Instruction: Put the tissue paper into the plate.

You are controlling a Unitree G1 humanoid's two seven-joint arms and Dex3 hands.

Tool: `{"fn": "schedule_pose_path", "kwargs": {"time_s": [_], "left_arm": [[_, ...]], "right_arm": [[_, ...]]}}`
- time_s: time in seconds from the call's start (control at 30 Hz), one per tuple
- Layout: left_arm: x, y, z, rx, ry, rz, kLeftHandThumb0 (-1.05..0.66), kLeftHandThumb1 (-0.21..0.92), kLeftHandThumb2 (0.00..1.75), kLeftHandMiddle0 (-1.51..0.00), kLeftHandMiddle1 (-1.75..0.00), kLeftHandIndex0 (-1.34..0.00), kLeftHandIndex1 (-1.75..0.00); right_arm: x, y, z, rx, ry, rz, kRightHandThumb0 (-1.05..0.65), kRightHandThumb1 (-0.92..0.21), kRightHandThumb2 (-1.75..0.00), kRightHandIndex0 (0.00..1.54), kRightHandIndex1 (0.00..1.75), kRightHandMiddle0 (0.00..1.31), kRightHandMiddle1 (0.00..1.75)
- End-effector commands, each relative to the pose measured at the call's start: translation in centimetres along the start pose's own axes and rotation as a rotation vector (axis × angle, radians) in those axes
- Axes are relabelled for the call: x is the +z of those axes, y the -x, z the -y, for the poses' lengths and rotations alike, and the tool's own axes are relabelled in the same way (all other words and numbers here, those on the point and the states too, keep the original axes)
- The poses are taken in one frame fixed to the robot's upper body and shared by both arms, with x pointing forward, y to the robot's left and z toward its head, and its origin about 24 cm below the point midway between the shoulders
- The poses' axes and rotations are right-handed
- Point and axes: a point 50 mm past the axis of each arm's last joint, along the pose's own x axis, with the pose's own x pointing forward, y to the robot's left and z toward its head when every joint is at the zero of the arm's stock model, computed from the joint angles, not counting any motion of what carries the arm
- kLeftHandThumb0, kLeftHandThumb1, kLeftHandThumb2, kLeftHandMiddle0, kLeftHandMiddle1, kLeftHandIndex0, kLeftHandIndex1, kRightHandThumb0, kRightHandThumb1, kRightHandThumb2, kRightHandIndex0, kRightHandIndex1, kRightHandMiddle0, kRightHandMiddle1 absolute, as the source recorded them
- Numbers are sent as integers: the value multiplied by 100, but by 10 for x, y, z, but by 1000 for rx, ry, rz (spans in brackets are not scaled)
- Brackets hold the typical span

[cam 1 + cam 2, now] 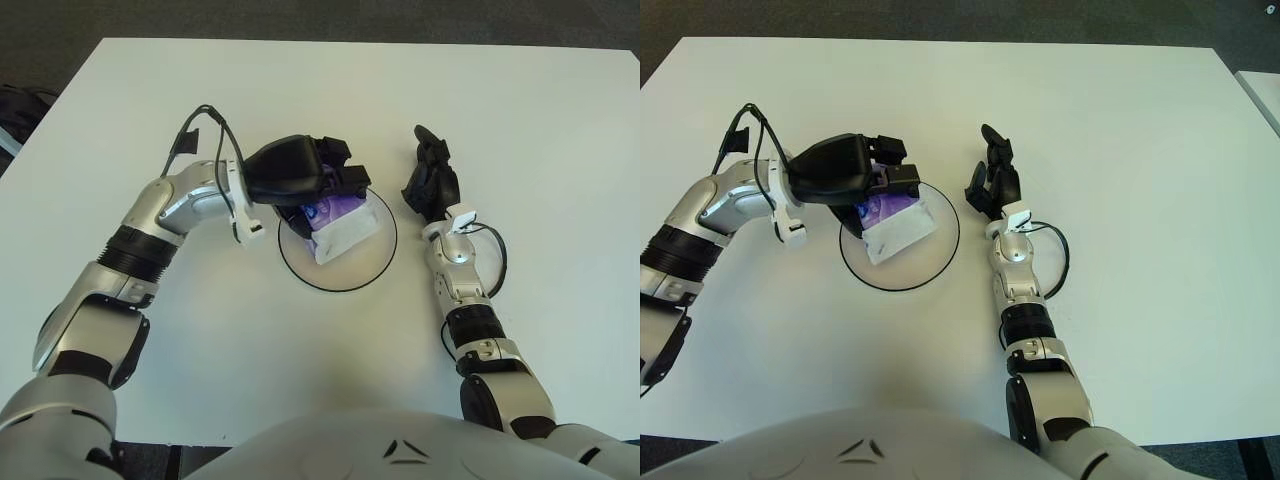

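One purple-and-white tissue pack (340,222) held over plate (360,268), print unreadable, left robot hand (322,178) gripping it, right robot hand (431,180) spread.

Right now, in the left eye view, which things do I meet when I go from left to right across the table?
Left hand, over the plate's left rim → tissue paper pack, held over the plate → plate's right rim → right hand, beside the plate on its right.

Flat white rectangular table (560,130) carries one round white plate with thin black rim (365,265), lying near table centre, slightly toward its near edge. Dark floor beyond the table's far edge.
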Motion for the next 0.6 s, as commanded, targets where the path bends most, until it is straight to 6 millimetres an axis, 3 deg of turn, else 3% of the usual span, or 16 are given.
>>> {"fn": "schedule_pose_path", "kwargs": {"time_s": [0.0, 0.03, 0.17, 0.4, 0.57], "left_arm": [[0, 4, 2, -22, 29, -11, -75, 87, 81, -24, -175, -10, -165], [0, 4, 2, -26, 24, -6, -81, 89, 81, -16, -150, -6, -148], [1, 6, 5, -29, 8, 11, -95, 91, 85, -6, -81, -1, -92], [2, 7, 8, -2, -23, 38, -100, 92, 94, -9, -31, 0, -58], [2, 8, 9, 13, -27, 43, -101, 92, 99, -9, -21, 0, -51]], "right_arm": [[-64, 46, 10, -49, 31, -366, -72, -92, -100, 23, 1, 0, 52], [-65, 46, 10, -57, 36, -370, -72, -92, -100, 22, 0, 0, 53], [-66, 47, 9, -75, 54, -379, -75, -92, -98, 20, 0, 0, 57], [-74, 43, 13, -63, 94, -399, -80, -92, -99, 15, 0, 0, 53], [-78, 44, 15, -42, 114, -397, -83, -92, -100, 12, 0, 0, 50]]}}
